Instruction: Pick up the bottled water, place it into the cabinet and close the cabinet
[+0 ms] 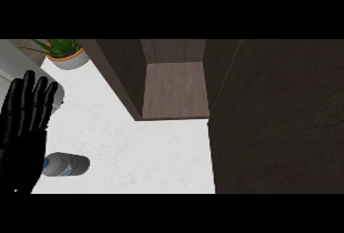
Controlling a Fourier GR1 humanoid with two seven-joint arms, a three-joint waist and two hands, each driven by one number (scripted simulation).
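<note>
The bottled water (66, 164) stands upright at the lower left of the counter (148, 154), just right of my left hand (25, 132), whose fingers (42, 95) are straight and open.

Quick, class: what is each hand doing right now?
Left hand: open, fingers straight, holding nothing.
Right hand: not in view.

Bottled water (66, 164) left of cabinet (173, 91)

Open left hand (27, 123) beside standing bottled water (67, 164), open cabinet (174, 86) beyond.
</note>
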